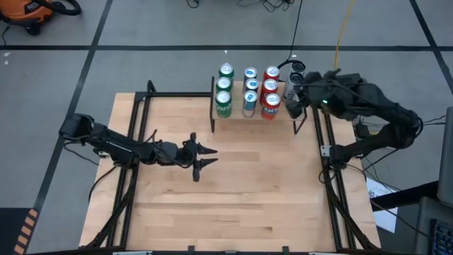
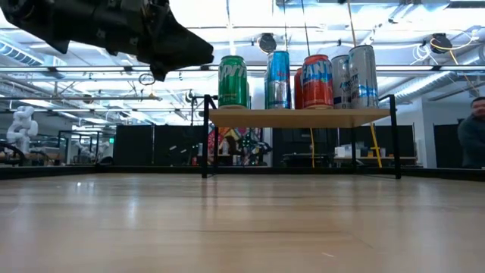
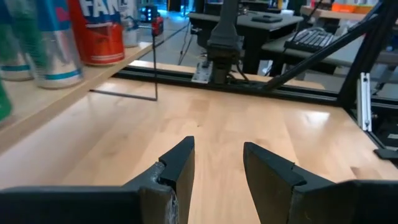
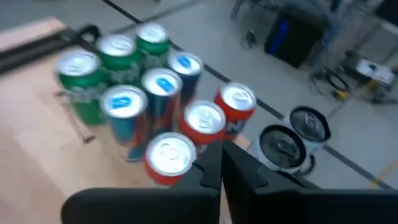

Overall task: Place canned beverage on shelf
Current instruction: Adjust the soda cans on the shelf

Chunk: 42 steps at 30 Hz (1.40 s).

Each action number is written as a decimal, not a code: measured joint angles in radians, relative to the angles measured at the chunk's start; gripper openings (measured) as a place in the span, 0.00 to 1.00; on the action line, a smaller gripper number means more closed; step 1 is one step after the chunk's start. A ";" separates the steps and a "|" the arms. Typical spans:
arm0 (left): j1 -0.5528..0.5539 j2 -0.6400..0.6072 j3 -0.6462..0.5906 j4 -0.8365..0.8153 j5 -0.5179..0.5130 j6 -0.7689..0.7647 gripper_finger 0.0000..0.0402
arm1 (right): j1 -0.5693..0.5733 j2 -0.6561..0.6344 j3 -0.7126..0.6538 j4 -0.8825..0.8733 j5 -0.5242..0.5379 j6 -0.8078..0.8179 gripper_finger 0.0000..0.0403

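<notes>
The shelf (image 2: 303, 117), a small light-wood board on black side supports, stands at the table's far edge. On it stand green cans (image 1: 224, 88), blue cans (image 1: 250, 88), red cans (image 1: 270, 92) and two silver cans (image 4: 285, 148) at its right end. All stand upright on their bases. My right gripper (image 4: 219, 163) is shut and empty, above the shelf's right end near the red and silver cans (image 1: 291, 103). My left gripper (image 1: 205, 157) is open and empty, well above the table's middle, pointing toward the table's right edge; its fingers also show in the left wrist view (image 3: 217, 171).
Black frame rails (image 1: 134, 142) run along the table's left and right sides. Bare tabletop (image 1: 262, 177) lies between the shelf and the near edge. A person (image 2: 474, 129) stands in the room beyond the table.
</notes>
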 joint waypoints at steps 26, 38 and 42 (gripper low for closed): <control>-0.155 0.061 0.000 0.001 -0.140 0.009 0.34 | -0.525 0.163 -0.039 0.012 -0.372 -0.116 0.00; -0.172 0.061 0.000 -0.004 -0.159 0.003 0.34 | -0.578 0.159 -0.035 -0.067 -0.366 -0.137 0.00; -0.172 0.061 0.000 -0.004 -0.161 0.001 0.34 | -0.578 0.157 -0.036 -0.068 -0.365 -0.140 0.00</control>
